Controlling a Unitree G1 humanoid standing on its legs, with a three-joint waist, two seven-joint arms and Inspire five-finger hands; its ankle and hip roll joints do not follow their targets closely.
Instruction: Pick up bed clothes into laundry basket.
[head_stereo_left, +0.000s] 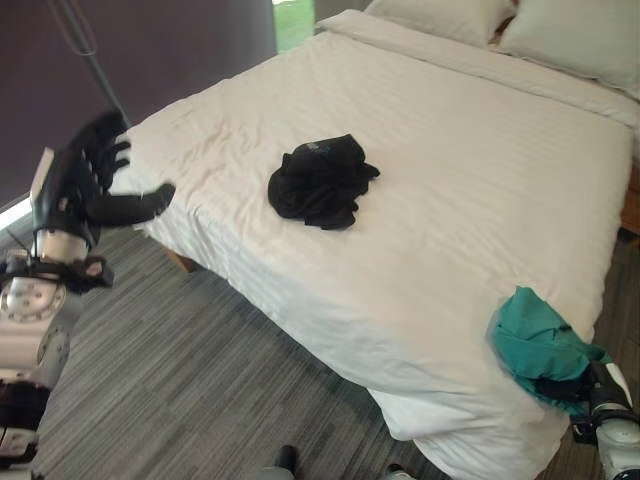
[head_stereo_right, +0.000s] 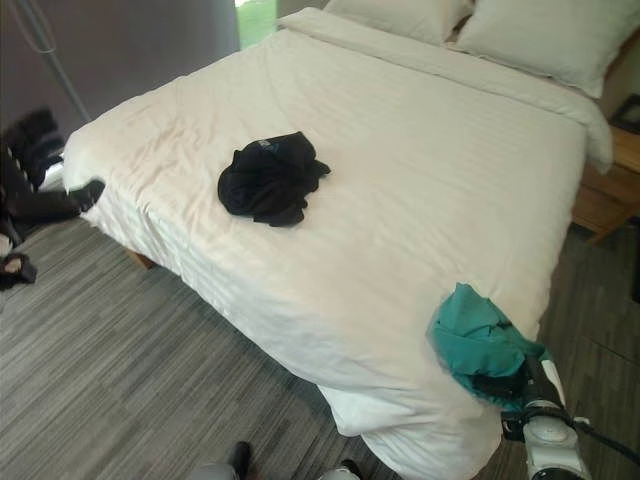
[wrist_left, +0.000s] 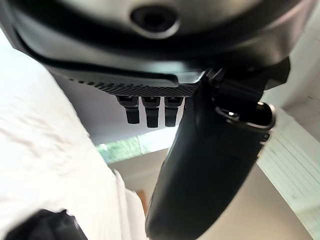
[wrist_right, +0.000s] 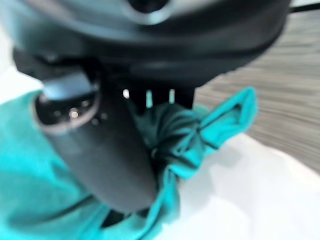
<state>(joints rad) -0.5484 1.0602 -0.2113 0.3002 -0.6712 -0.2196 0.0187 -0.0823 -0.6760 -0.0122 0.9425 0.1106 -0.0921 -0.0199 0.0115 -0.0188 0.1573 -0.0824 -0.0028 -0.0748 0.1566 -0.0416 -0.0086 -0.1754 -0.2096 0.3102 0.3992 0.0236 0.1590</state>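
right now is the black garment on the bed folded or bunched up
Bunched up: the black garment lies in a crumpled heap with uneven lumps and edges on the white bed, not laid flat or folded.

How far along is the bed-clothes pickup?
Nothing looks binned yet. In hand: the right hand is closed on the crumpled teal garment at the near corner of the white bed. Left: the bunched black garment lies mid-bed, untouched. The left hand hovers open off the bed's far-left corner.

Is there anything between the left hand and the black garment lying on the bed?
Nothing visible. The left hand hangs open beside the bed's corner, and between it and the black garment lies just the bare white duvet. The right hand grips the teal garment.
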